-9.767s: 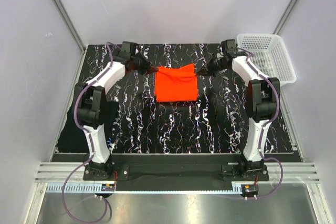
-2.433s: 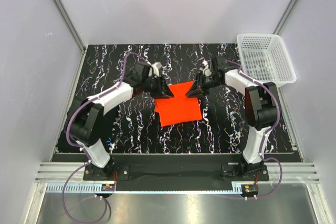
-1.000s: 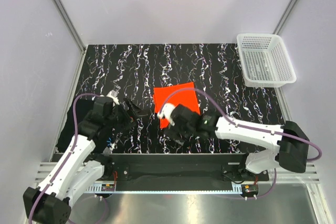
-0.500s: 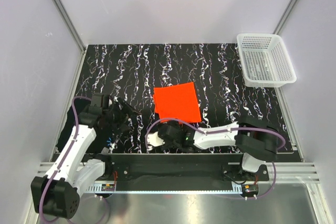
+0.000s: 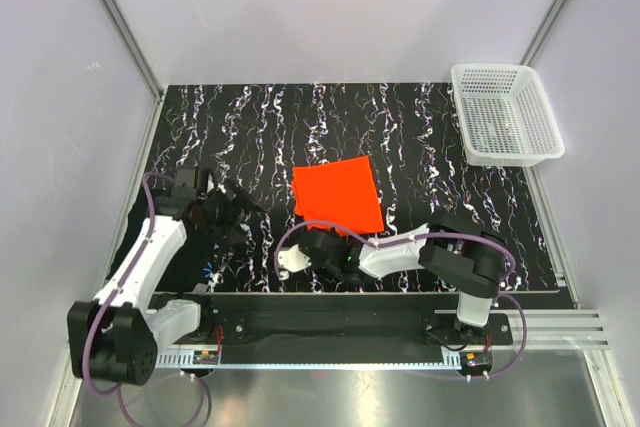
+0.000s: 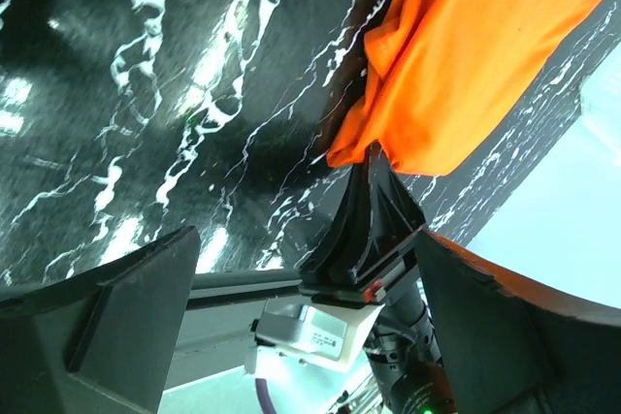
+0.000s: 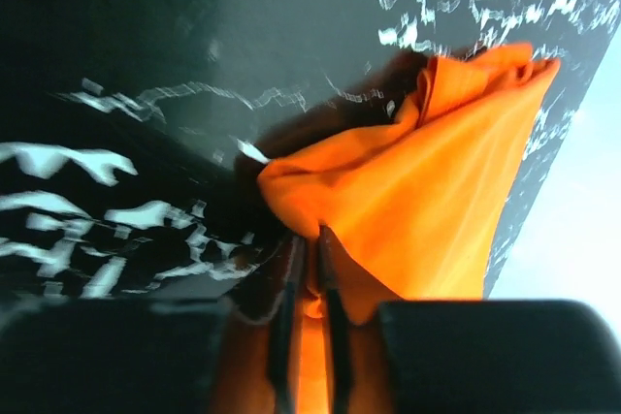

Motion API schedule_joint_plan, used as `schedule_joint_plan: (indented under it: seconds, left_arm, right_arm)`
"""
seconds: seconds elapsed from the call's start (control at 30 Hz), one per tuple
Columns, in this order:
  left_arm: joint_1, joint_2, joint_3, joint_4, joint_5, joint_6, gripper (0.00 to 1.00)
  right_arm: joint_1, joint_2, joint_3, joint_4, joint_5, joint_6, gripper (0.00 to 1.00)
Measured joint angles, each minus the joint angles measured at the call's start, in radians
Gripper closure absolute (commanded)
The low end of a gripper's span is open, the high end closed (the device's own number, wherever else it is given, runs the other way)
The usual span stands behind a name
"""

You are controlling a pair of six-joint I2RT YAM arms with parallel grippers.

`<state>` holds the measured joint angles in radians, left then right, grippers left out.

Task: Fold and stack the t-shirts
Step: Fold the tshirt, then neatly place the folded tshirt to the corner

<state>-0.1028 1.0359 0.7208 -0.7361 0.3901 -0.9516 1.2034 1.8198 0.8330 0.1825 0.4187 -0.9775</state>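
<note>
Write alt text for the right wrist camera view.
The right claw pinches the near edge of an orange-red t-shirt, with cloth bunched between its nearly closed jaws. The shirt lies on a black white-veined mat.

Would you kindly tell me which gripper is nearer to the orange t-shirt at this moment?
Right. The right gripper pinches the orange t-shirt at its near edge; the left gripper stands open off the shirt's left side, not touching it.

White-shelled left arm (image 5: 150,257) and right arm (image 5: 395,255), black joints (image 5: 110,352), looping purple cables (image 5: 147,192), black tapered fingers (image 6: 116,327)
</note>
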Motion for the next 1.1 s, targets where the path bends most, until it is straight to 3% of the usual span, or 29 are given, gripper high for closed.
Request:
schedule_joint_plan:
  seconds: [0.03,0.23,0.4,0.77,1.1]
  left_arm:
    - [0.0,0.022,0.008,0.01,0.008,0.004,0.01]
    - [0.0,0.155,0.015,0.124,0.08,0.012,0.01]
    - [-0.008,0.272,0.018,0.252,0.148,-0.011,0.01]
    - [-0.157,0.547,0.084,0.576,0.182,-0.152,0.01]
    - [-0.232,0.775,0.222,0.66,0.168,-0.248,0.02]
  right_arm:
    - [-0.011,0.0,0.002,-0.005,-0.005,-0.002,1.0]
    - [-0.078,-0.007,0.052,-0.065,-0.055,-0.006,1.0]
    - [-0.121,-0.103,0.057,-0.114,-0.116,-0.005,1.0]
    - [-0.174,-0.227,0.072,-0.163,-0.209,0.014,1.0]
    - [-0.243,-0.294,0.072,-0.18,-0.269,0.047,1.0]
